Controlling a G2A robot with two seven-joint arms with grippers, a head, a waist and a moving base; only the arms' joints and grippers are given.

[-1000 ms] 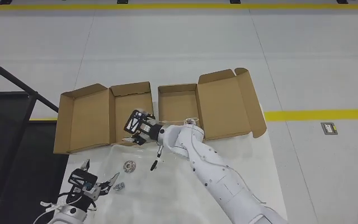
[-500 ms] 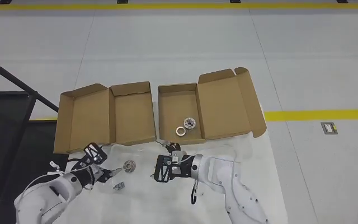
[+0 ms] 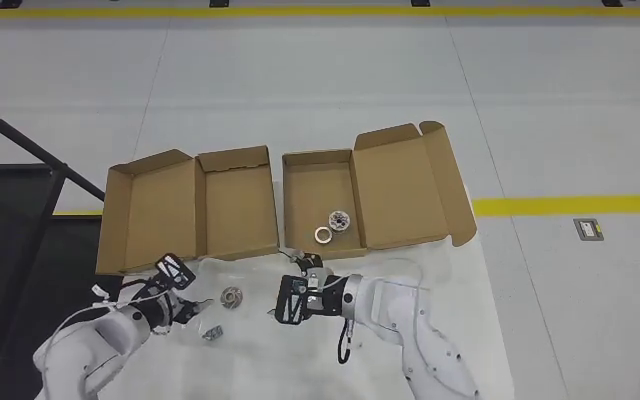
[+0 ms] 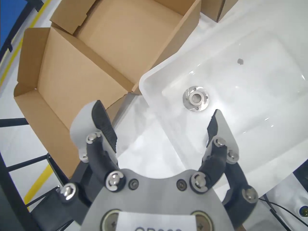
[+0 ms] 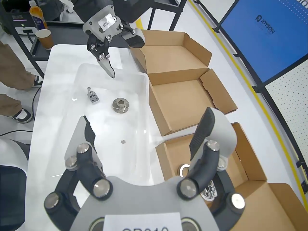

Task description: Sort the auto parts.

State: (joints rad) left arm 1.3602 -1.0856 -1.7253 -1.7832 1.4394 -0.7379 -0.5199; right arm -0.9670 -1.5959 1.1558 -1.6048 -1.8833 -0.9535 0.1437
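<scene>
1. While the flanged disc (image 3: 232, 296) (image 4: 195, 98) (image 5: 120, 105) is lying flat in the clear tray (image 4: 144, 82) (image 5: 79, 72), toward the tray's left end, a small bracket part (image 3: 211, 332) (image 5: 92, 96) is lying in the same tray, just near-left of the disc and apart from it.
2. The left gripper (image 3: 192, 308) (image 4: 156, 112) (image 5: 125, 58) is hanging over the tray's left end, just left of the disc, with its jaws standing wide open and holding nothing.
3. The right gripper (image 3: 283, 300) (image 5: 146, 117) is hanging over the tray's middle, right of the disc and facing the left gripper. Its jaws are likewise standing wide apart and gripping nothing.
4. The tray is resting on the white worktop (image 3: 455, 290), with its far edge sitting just beside two open cardboard boxes.
5. The right box (image 3: 300, 195) (image 5: 240, 164) is holding a plain ring (image 3: 323, 234) and a toothed round part (image 3: 340, 219), lying close together near its near wall. The left box (image 3: 240, 205) (image 4: 125, 32) (image 5: 182, 99) is standing just left of it with its flaps open.
</scene>
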